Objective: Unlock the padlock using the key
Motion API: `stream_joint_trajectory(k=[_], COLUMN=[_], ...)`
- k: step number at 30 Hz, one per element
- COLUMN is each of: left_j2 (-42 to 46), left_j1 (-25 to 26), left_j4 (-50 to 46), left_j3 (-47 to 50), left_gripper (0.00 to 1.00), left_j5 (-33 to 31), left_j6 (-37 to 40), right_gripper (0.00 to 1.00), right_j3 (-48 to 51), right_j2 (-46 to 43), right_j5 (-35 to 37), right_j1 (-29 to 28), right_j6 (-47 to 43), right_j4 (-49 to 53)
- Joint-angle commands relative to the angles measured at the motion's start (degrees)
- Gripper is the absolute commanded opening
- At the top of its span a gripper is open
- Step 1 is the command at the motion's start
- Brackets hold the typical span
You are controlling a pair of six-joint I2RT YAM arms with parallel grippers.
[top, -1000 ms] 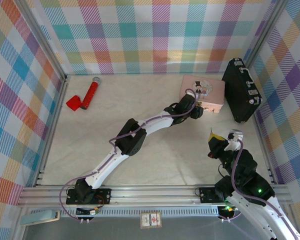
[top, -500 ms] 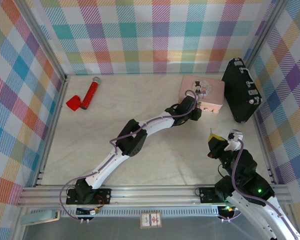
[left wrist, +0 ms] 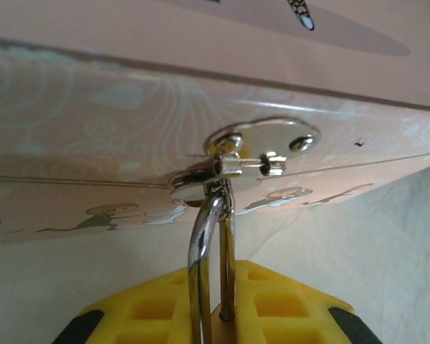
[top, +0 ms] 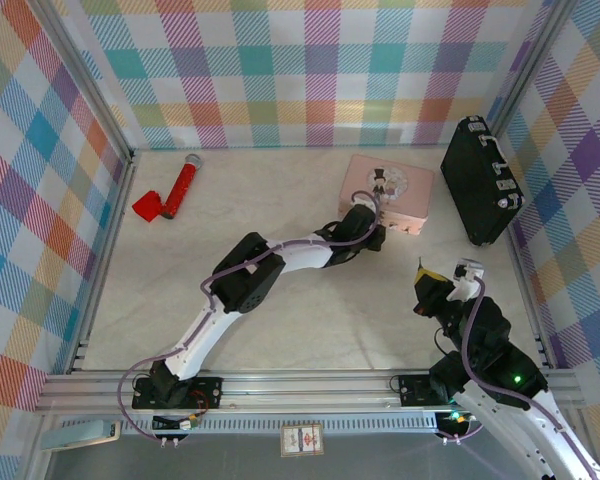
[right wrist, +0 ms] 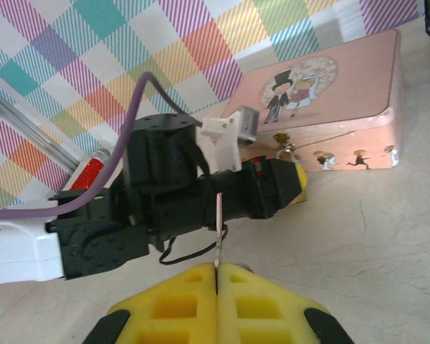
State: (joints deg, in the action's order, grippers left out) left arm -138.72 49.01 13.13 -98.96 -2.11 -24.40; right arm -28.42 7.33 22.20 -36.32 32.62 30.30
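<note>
Left gripper (left wrist: pixel 216 309) is clamped on the padlock (left wrist: pixel 199 247), and its silver shackle runs straight out past my fingertips and hooks through the hasp (left wrist: pixel 261 140) on the front wall of the pink tin (left wrist: pixel 115 107). Right gripper (right wrist: pixel 216 283) is pinched tight on the key (right wrist: pixel 218 218), just a thin sliver poking out between the pads. Lock and tin sit out ahead of that hand, well apart from it.

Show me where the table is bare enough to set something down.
Bare: the back strip between the red-handled tool and the pink tin; the near-left area beside the left arm; the near middle between both arms. Crowded: around the tin, the left gripper, right gripper and black case.
</note>
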Motion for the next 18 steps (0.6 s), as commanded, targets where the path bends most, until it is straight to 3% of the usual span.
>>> stream_joint_trajectory(k=[1, 9, 18], left_j2=[5.76, 17.78, 31.99], left_j1=[-2.19, -6.24, -8.3], left_j4=[3.43, 9.34, 7.77], left_j3=[8.38, 28.76, 46.43], left_gripper=[0.09, 0.06, 0.06], left_j5=[-2.57, -2.33, -5.25], left_j6=[-0.83, -1.59, -1.21], right_gripper=[0.0, 0.0, 0.0], right_j3=[0.48, 0.12, 0.99], right_j2=[1.46, 8.01, 14.39], right_j5=[-1.08, -3.44, -6.98], right_j1=[0.19, 0.15, 0.19], right_j6=[1.05, 2.03, 4.01], right_j4=[-1.11, -4.01, -8.79])
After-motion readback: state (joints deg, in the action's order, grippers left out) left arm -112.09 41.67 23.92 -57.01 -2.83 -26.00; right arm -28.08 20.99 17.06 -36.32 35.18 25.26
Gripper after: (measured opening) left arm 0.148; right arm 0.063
